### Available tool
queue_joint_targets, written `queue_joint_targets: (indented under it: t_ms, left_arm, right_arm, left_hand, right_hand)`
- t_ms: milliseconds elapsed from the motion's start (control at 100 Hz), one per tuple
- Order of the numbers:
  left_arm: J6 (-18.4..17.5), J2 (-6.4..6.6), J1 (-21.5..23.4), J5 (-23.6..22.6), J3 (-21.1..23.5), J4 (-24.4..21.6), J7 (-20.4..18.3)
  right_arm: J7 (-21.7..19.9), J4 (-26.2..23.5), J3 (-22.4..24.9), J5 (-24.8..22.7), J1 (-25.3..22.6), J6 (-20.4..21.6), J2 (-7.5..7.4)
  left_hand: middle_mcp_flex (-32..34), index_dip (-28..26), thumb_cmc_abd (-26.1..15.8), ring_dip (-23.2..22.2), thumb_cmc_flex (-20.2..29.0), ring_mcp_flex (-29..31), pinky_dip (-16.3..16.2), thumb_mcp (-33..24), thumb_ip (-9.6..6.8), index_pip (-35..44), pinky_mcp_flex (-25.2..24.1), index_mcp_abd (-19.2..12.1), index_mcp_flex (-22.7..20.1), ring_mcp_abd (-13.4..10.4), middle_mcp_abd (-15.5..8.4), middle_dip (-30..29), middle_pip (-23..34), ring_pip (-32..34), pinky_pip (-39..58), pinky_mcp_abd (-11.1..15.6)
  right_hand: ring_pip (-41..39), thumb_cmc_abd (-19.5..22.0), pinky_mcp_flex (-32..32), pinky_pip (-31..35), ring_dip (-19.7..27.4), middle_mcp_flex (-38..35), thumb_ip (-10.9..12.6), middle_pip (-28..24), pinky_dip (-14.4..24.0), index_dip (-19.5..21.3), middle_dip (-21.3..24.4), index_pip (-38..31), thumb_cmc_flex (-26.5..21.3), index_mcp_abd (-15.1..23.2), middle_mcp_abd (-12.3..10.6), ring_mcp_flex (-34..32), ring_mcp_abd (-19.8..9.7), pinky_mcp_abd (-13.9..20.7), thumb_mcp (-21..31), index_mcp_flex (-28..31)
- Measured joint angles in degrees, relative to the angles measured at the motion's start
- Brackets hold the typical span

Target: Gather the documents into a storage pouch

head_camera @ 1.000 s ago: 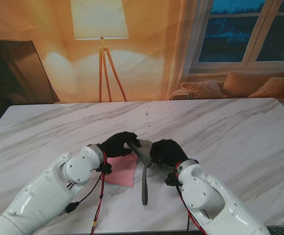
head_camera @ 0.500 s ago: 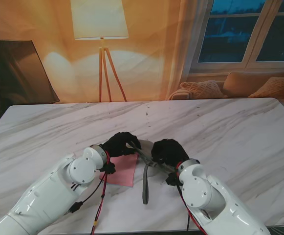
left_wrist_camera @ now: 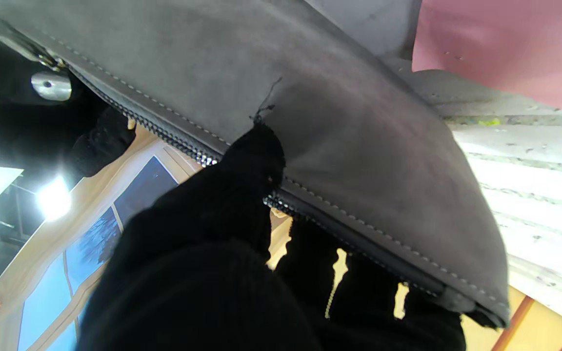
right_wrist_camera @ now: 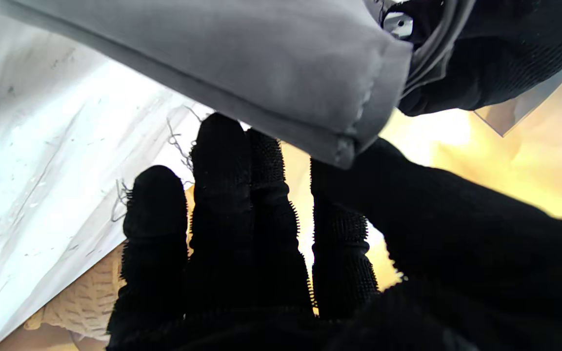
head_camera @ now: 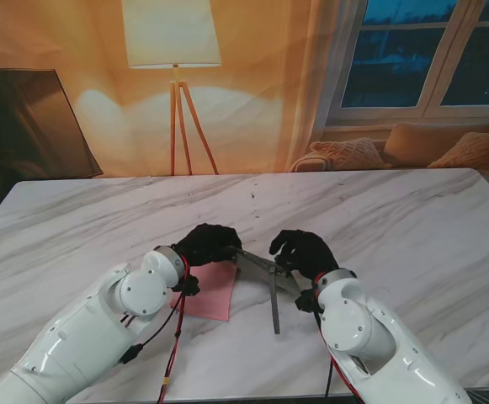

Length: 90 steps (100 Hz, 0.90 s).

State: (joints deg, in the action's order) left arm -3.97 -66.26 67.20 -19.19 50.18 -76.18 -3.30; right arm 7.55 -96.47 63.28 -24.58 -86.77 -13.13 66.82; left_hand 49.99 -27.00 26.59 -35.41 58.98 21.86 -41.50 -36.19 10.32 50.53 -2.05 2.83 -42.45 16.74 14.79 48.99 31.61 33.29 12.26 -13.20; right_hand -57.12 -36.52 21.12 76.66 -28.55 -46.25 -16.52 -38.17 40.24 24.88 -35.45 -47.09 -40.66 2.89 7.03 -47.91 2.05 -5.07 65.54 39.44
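A grey zippered pouch is held just off the marble table between my two black-gloved hands. My left hand is shut on its left end, with the thumb pressed on the zipper seam of the pouch. My right hand is opening at the zipper end, where a metal ring and the hanging strap sit. In the right wrist view the long fingers stay straight beside the pouch corner. A pink document lies flat under my left wrist.
White marble stretches wide on both sides and toward the far edge. Beyond it stand a floor lamp and a sofa with cushions under the window. Red cables hang from both forearms near the table's front edge.
My right hand has slid to the right along the pouch's top. The strap went with it and now hangs farther right. My left hand keeps its hold.
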Motion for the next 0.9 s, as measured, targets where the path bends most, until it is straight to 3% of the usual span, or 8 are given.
queue_joint_targets:
  t_ms: [30,160,440,630,900]
  left_arm:
    - [0.0,0.0,-0.08,-0.15,0.02,-0.03,0.07]
    - [0.03,0.0,-0.19,-0.48,0.46,-0.32,0.13]
    - [0.77,0.11,-0.17,-0.85,1.36,-1.07,-0.02]
    - [0.98,0.12,-0.12,-1.19,1.67,-1.22,0.43]
    - [1.48,0.05,0.06,-1.12,1.9,-1.36,1.56]
  right_arm:
    - [0.23,-0.05,0.34,-0.04,-0.16,0.22,0.04]
    - [0.56,-0.3,1.81,-2.67,-0.86,1.92,0.02]
    - [2.07,-0.78,5.15,-5.59,-1.87,3.26,-0.08]
    - [-0.04,-0.81,7.19,-6.66,-2.3,2.7,-0.75]
    - [-3.66,1.04,6.85,-7.36,-2.12,2.34,-2.09]
  left_hand:
    - [0.0,-0.19,0.0,-0.15,0.0,0.0,-0.32,0.0,0.0,0.01,0.05,0.01,0.0,0.18,0.03,0.38,0.4,0.21,0.12,-0.05]
    - [1.48,-1.16,0.0,-1.05,0.0,0.0,-1.38,0.0,0.0,0.04,0.73,0.05,0.05,0.31,0.24,1.88,1.29,0.88,0.6,-0.31]
    - [1.49,-2.43,0.0,-1.69,0.0,0.0,-2.67,0.0,0.01,0.04,1.38,0.12,0.1,0.76,0.61,3.23,2.45,1.41,1.16,-0.83]
    - [1.5,-2.63,0.0,-1.7,0.0,0.0,-2.79,0.0,0.02,0.04,1.42,0.17,0.12,0.78,0.73,3.43,2.47,1.41,1.17,-0.85]
    - [1.52,-3.1,0.0,-1.72,0.0,0.0,-3.48,0.0,0.02,0.01,1.55,0.56,0.12,0.8,0.77,3.6,2.55,1.41,1.23,-0.87]
  right_hand:
    - [1.94,0.15,-1.11,-1.33,0.0,1.45,0.14,0.07,-0.44,0.39,0.87,0.73,1.06,0.0,-0.05,1.14,0.0,0.0,0.4,-0.35]
    - [11.61,2.73,-5.19,-7.46,0.91,7.94,7.33,1.86,-2.25,3.4,5.01,7.97,2.86,-0.04,-1.46,6.68,-0.21,0.07,0.68,-4.31]
    - [21.06,2.7,-10.83,-15.73,3.52,16.54,7.45,4.33,-3.53,4.92,7.4,12.23,4.53,-0.01,-2.85,14.17,-1.68,1.55,1.21,-10.64]
    - [25.6,2.57,-13.22,-22.11,5.66,20.07,7.45,5.05,-4.17,4.81,8.21,12.19,4.44,-0.56,-3.68,17.7,-2.27,2.81,1.24,-12.11]
    - [30.32,-3.73,-14.91,-28.92,7.67,22.92,7.39,6.5,-4.88,4.39,9.04,13.62,7.8,-0.68,-4.71,20.59,-2.96,4.39,3.37,-14.25]
